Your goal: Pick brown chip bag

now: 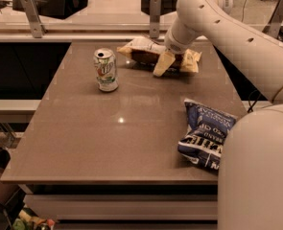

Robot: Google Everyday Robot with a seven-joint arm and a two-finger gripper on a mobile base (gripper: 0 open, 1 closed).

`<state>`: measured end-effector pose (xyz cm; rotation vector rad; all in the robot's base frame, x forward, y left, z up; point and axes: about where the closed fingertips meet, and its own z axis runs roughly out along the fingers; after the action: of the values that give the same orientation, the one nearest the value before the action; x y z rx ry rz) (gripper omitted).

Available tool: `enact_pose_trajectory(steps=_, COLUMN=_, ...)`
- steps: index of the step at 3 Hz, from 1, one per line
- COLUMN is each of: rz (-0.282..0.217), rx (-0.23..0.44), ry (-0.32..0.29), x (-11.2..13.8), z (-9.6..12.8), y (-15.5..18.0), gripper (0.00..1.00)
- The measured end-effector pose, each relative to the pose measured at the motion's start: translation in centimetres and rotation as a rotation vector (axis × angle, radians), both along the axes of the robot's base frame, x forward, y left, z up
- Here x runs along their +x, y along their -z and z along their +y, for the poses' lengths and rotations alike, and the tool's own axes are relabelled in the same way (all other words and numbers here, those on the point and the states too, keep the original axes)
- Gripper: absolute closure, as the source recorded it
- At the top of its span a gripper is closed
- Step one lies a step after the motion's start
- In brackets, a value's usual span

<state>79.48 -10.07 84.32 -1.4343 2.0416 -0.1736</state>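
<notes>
Reaching in from the right side of the view, the pale arm (241, 44) is seen bent over the far edge of the surface (107, 138), its upper link sloping down from a rounded joint at the top of the view. The hand (164, 63) is set against the brown chip bag (142, 55), angled downward and to the left, with its cream end laid on the front of the bag near the middle. Whether the hand is apart or clamped on the bag cannot be told, since part of it is hidden by the wrist and the crinkled foil. The brown chip bag is found lying along the far edge of the surface, its long side running left to right, one pale end showing to the left of the hand and the other to the right. A green-and-white soda can (105, 70) is stood upright to the left of the bag, near it but apart. A dark blue chip bag (206, 134) is laid near the right edge, well apart from the hand, and is partly covered at its lower right by the robot's bulky body (258, 176) in the foreground
</notes>
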Motion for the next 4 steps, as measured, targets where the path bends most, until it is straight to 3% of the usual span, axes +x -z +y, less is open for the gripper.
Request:
enact_pose_trajectory(steps=2, rz=0.004, rx=-0.001, ry=-0.002, x=0.02, z=0.12, y=0.03, gripper=0.87)
enact_pose_trajectory(steps=3, rz=0.004, rx=-0.001, ry=-0.002, x=0.02, z=0.12, y=0.02, gripper=1.0)
enact_pose_trajectory(steps=4, rz=0.005, rx=-0.001, ry=-0.002, x=0.02, z=0.13, y=0.03, gripper=1.0)
